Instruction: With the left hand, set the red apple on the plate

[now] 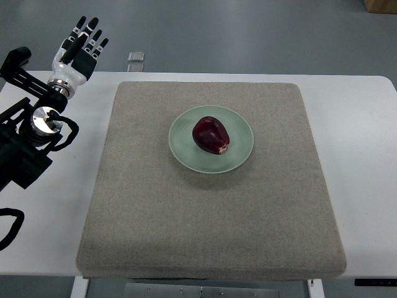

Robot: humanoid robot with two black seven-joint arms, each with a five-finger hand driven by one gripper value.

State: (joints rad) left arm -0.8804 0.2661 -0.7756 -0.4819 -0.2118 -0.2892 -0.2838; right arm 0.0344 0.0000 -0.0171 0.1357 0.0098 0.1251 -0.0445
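Apple (pixel 210 135) sits on the plate (pixel 211 139), roughly centred, touching nothing else, so judged from this layout the placing step looks done. Key relation: apple lies well to the right of and nearer the camera than the left hand (pixel 79 48), which hangs at the far-left corner of the desk (pixel 363 124), clear of the mat (pixel 211 186) and well apart from the plate. Left hand holds nothing; fingers (pixel 92 28) extended and loosely spread, pointing away from the robot toward the far edge. Left arm comes in from the picture's left edge, black cabling and a metal wrist joint visible along it. Right arm and hand not in view, so left is the only hand to compare and the only one near the work. Apple: dark red, almost maroon, glossy with a highlight on top, slightly elongated, long axis running from upper left to lower right in the picture, small pale spot at its lower-right end, stem or calyx, can't tell which. Plate: pale green, round, shallow, lying flat near the middle of the grey-beige mat, which covers most of the white desk. My read: if anything remains it's only retracting the arm; no regrasp needed, apple looks stable and not near the rim.
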